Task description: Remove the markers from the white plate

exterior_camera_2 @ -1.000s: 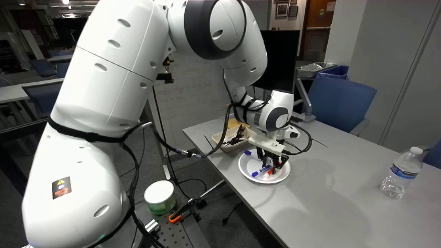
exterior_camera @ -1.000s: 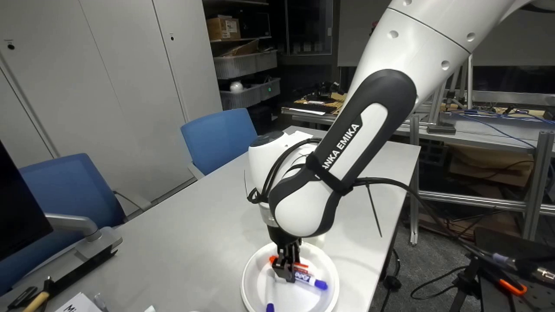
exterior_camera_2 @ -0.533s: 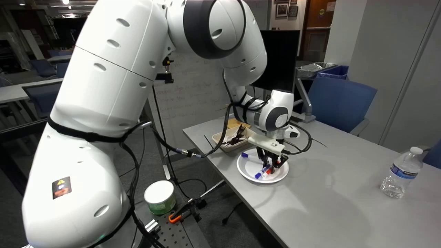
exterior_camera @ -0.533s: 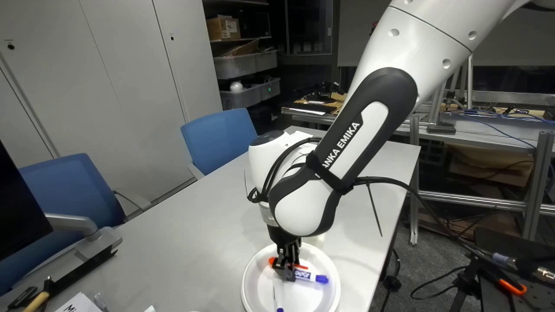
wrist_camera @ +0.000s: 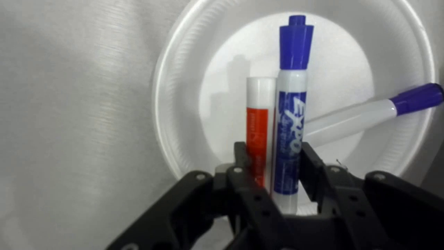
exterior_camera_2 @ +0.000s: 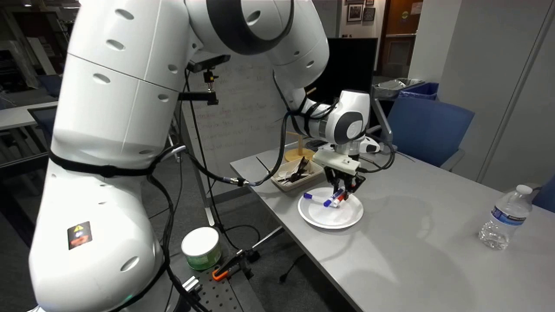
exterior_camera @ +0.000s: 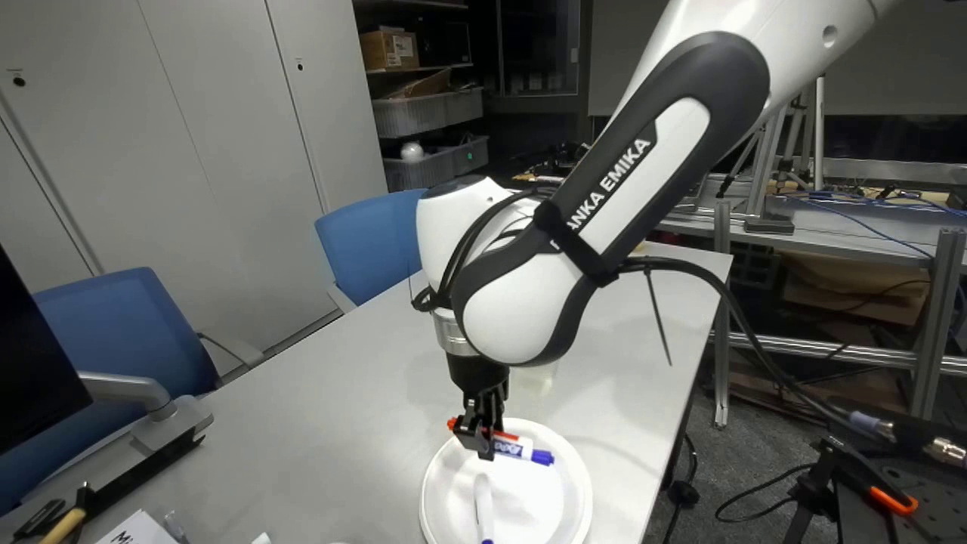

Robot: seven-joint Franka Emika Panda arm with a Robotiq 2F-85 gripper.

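Observation:
My gripper (wrist_camera: 274,152) is shut on two markers lying side by side between its fingers. One is the orange-red marker (wrist_camera: 257,135); the other is a blue-capped marker (wrist_camera: 290,132) with a blue label. Both are raised over the round white plate (wrist_camera: 333,59), and part of them is hidden by the fingers. A third marker (wrist_camera: 360,117), white with a blue cap, lies on the plate with its cap at the rim. In both exterior views the gripper (exterior_camera: 477,440) (exterior_camera_2: 342,186) is above the plate (exterior_camera: 529,495) (exterior_camera_2: 331,219), holding the pair.
A tan tray (exterior_camera_2: 301,183) with dark cutlery stands beside the plate, near a round wooden base (exterior_camera_2: 299,154). A clear water bottle (exterior_camera_2: 505,221) stands further along the grey table (exterior_camera_2: 407,255). A blue chair (exterior_camera_2: 427,130) stands behind the table edge.
My gripper has risen from the plate with the orange-red and blue-capped markers in it. The third marker has shifted slightly on the plate, and the plate has moved very little.

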